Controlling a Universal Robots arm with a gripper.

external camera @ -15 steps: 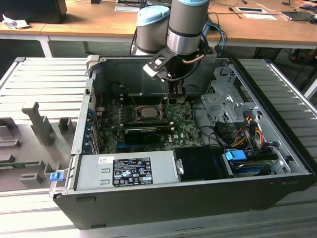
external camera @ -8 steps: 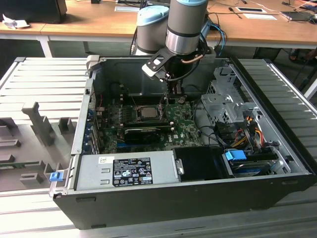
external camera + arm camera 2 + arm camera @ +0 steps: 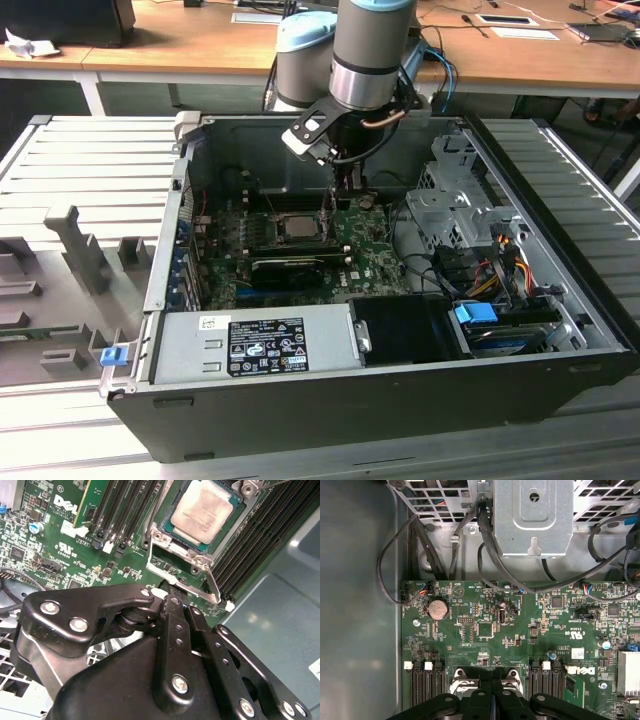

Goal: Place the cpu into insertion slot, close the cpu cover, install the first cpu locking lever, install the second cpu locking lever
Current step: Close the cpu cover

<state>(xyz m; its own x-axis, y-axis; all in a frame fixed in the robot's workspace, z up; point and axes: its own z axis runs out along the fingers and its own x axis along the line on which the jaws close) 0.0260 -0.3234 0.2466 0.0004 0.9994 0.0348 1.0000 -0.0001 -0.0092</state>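
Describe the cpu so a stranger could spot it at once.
Look inside the open computer case, at the green motherboard on its floor. Near the board's middle, the cpu lies in the silver-framed insertion slot, flanked by long black memory slots. It alone is a flat square with a dull silver-grey top.

Round silver coin battery (image 3: 438, 609) on the green circuit board (image 3: 470, 645), near the hand (image 3: 491, 700) — grey folded-metal drive cage (image 3: 530, 525) well beyond it.
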